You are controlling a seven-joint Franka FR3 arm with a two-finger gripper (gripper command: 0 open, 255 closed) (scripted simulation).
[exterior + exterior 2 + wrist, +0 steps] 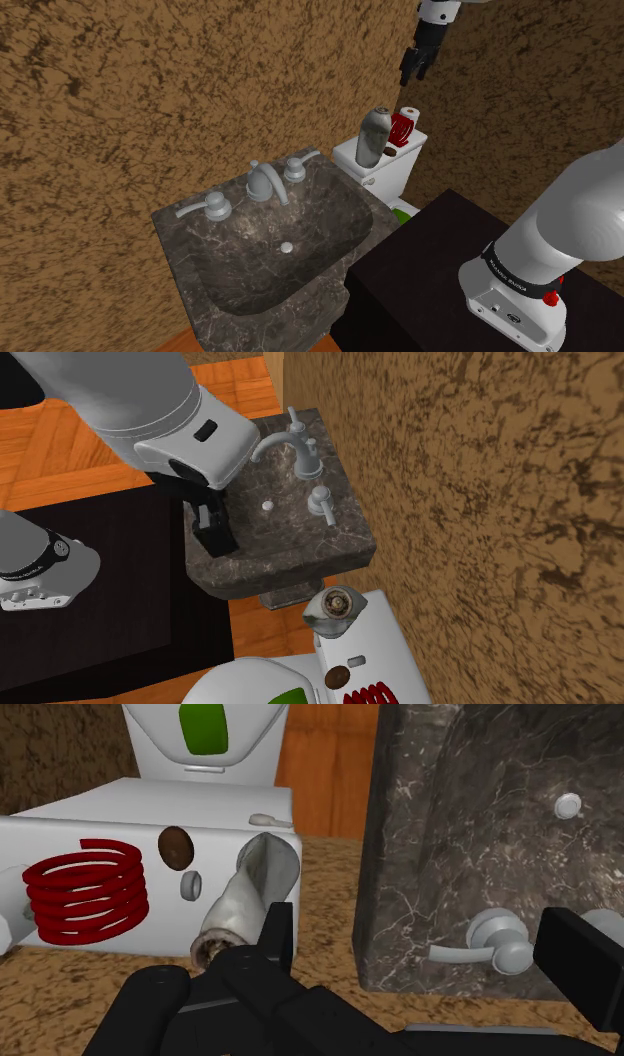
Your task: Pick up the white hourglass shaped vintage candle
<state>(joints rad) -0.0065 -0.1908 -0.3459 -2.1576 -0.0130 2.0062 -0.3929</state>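
Note:
The hourglass-shaped candle (375,135) is grey-white with a pinched waist. It stands upright on the white toilet tank lid (350,155), at the end nearest the sink. The second exterior view looks down on the candle's (335,607) top. In the wrist view the candle (255,889) lies just beyond my left fingertip (280,929). My black gripper (417,66) hangs high above the tank, well apart from the candle. The gripper (425,929) is open, with nothing between its fingers. From the second exterior view the gripper (215,532) appears over the sink's edge.
A red coil (403,128) and a small brown egg-shaped thing (176,847) share the tank lid beside the candle. The dark marble sink (240,225) with its faucet (265,182) stands close by. A rough brown wall (150,80) runs behind both. A green patch (203,726) marks the toilet lid.

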